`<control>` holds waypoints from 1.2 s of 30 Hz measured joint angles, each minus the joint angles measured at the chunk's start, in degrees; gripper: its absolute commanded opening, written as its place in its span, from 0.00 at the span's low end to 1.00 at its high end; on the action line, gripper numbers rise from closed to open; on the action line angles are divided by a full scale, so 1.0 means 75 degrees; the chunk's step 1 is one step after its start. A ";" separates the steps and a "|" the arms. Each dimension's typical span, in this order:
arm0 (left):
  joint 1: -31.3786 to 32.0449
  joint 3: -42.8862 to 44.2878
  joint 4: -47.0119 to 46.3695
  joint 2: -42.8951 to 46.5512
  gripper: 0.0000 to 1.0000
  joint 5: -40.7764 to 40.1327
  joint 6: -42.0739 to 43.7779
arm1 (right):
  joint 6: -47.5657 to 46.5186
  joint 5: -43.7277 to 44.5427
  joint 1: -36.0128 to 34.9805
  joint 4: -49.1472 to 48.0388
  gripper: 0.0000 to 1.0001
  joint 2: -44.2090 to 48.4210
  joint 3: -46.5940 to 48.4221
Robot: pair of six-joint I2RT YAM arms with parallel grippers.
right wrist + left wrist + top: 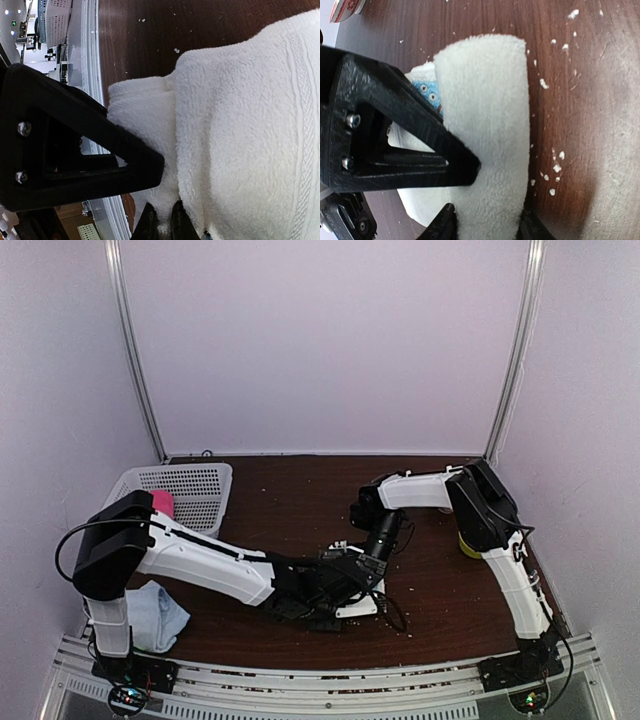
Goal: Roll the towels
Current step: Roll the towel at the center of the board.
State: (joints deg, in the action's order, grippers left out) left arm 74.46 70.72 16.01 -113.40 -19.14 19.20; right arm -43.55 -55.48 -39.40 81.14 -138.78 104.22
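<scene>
The cream-white towel (485,115) lies partly rolled on the dark table, mid-front; only a small white patch (362,607) shows in the top view under the two grippers. My left gripper (487,224) is part open around the thick rolled part, one finger on each side. My right gripper (165,221) is shut, pinching a thin fold of the same towel (240,130). The two grippers (345,580) (376,555) meet over it. The pale blue towel (155,615) lies crumpled by the left arm's base, untouched.
A white mesh basket (195,492) stands at the back left with a pink cloth cylinder (162,503) in it. A yellow bowl (468,545) sits behind the right arm. White crumbs (552,167) dot the table.
</scene>
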 measured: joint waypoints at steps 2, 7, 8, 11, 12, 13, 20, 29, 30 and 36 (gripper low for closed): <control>-0.0009 -0.0058 -0.0041 0.0023 0.38 -0.0041 0.0006 | 0.0003 0.0000 0.0000 -0.0003 0.04 0.0000 0.0000; -0.0006 -0.0055 -0.0052 0.0017 0.26 0.0000 0.0061 | 0.0006 0.0000 0.0000 -0.0006 0.07 0.0003 0.0000; -0.0006 -0.0041 -0.0041 0.0006 0.21 0.0017 0.0070 | 0.0006 0.0003 0.0000 -0.0006 0.09 0.0006 0.0000; -0.0009 0.0029 0.0015 -0.0032 0.12 0.0050 0.0119 | -0.0020 0.0041 -0.0006 -0.0012 0.17 0.0061 -0.0023; -0.0012 0.0047 0.0032 -0.0038 0.10 0.0064 0.0119 | -0.0035 0.0073 -0.0009 -0.0020 0.21 0.0099 -0.0041; -0.0015 0.0076 0.0058 -0.0044 0.08 0.0096 0.0128 | -0.0044 0.0146 -0.0015 -0.0026 0.25 0.0166 -0.0061; -0.0035 0.0289 0.0192 -0.0137 0.04 0.0283 0.0105 | 0.0023 0.0816 0.0026 -0.0353 0.34 0.1568 -0.0216; -0.0082 0.0833 0.1052 -0.0181 0.03 0.0991 -0.0254 | 0.1093 0.2072 0.0828 -0.1533 0.20 0.3174 -0.1716; -0.0090 0.1035 0.1265 -0.0245 0.03 0.1250 -0.0309 | 0.1268 0.2372 0.0833 -0.1778 0.20 0.3139 -0.2008; -0.0178 0.2183 0.2264 -0.0860 0.01 0.2544 -0.0618 | 0.1804 0.3369 0.0956 -0.2133 0.29 0.2996 -0.2110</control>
State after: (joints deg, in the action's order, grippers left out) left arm 73.12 87.09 32.99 -119.85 -0.05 14.57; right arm -30.02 -30.22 -32.23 65.14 -116.31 88.40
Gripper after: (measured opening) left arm 0.133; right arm 0.245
